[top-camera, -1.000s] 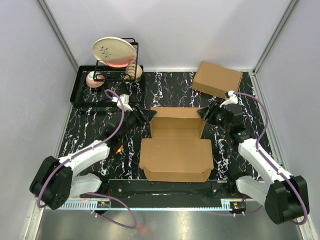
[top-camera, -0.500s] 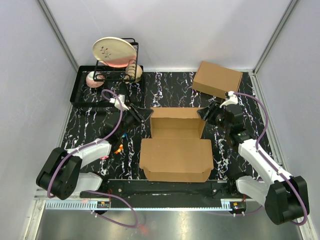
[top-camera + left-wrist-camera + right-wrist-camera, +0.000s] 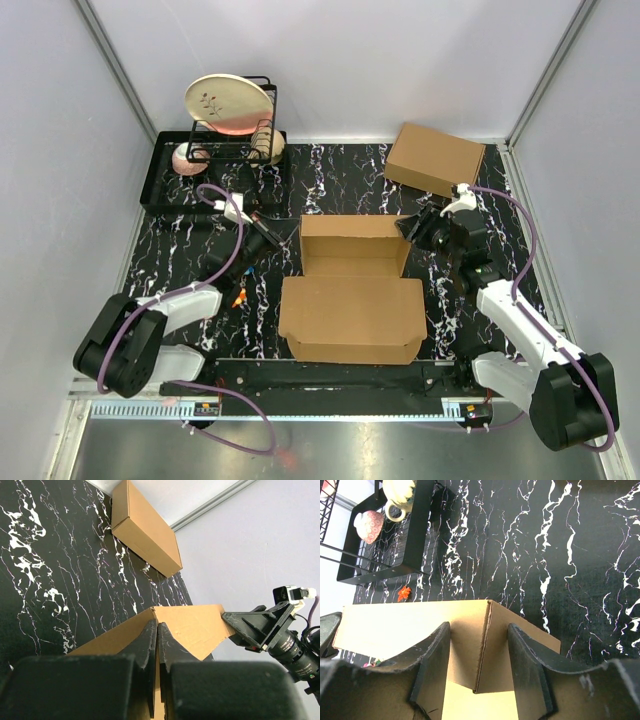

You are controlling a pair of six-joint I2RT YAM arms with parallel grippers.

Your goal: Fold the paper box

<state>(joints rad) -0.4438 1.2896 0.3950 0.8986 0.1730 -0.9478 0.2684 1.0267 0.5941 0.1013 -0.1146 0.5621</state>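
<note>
Brown corrugated paper box (image 3: 350,318), shallow, rectangular.

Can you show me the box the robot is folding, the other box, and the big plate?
paper box (image 3: 350,318), top view, on its big flat front panel.
closed box (image 3: 436,158), top view, on its top face.
plate (image 3: 228,103), top view, middle of its face.

Two brown cardboard boxes were in view: the paper box (image 3: 352,290) at frame centre and a closed box (image 3: 435,158) at upper right. Two grippers showed, the left gripper (image 3: 282,240) and the right gripper (image 3: 408,228). One dish rack (image 3: 262,120), upper left, held one plate (image 3: 228,103).
</note>
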